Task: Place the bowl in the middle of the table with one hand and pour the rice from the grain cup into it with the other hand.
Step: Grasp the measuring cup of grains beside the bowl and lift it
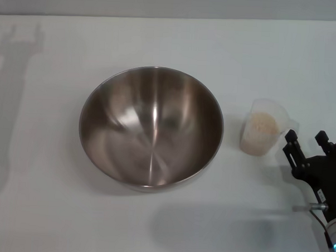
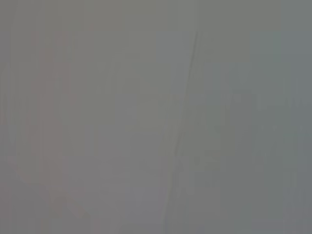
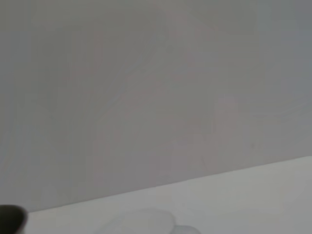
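Observation:
The steel bowl (image 1: 151,127) sits upright in the middle of the white table (image 1: 42,198), empty inside. The clear grain cup (image 1: 264,127) stands upright to its right, holding pale rice (image 1: 263,125). My right gripper (image 1: 307,140) is open just to the right of the cup and a little nearer me, its two black fingers apart and not touching the cup. In the right wrist view the cup's rim (image 3: 146,222) shows faintly at the picture's edge. My left gripper is out of view; the left wrist view shows only a blank grey surface.
The table's far edge (image 1: 173,17) meets a grey wall. The right arm's wrist with a blue light (image 1: 334,247) is at the near right corner. A shadow of the left arm falls on the far left of the table.

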